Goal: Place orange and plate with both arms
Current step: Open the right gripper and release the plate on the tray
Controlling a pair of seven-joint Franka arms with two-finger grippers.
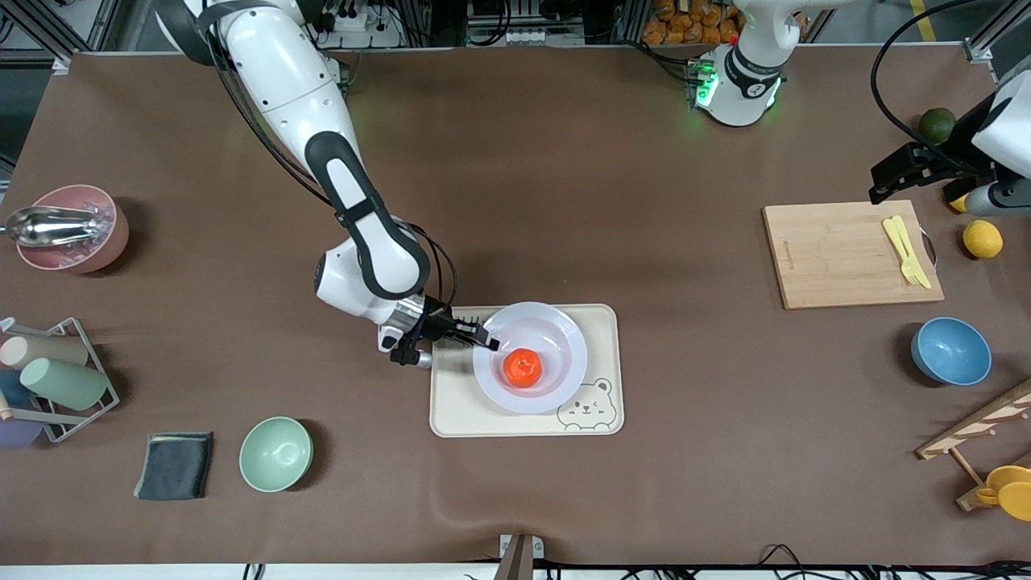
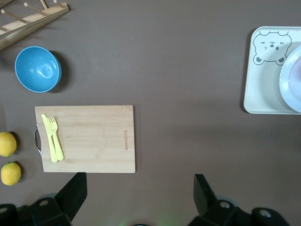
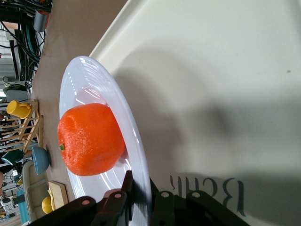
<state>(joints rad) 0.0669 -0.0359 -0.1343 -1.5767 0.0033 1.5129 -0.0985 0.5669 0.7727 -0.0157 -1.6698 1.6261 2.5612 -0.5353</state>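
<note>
Found the small red-orange fruit [image 1: 523,368] sitting in the middle of the round glossy white plate [image 1: 556,322], itself resting on the cream rectangular bear-printed tray [image 1: 451,407] — stacked that way so one lift carries both, probably. Spotted the right gripper [image 1: 486,339] low at the plate's edge toward the right arm's end, fingers pinched on the rim, one above and one under, tilting nothing. Left gripper [image 2: 136,197] hung spread wide and empty over bare table near the bamboo cutting board [image 2: 87,139] — just waiting.
</note>
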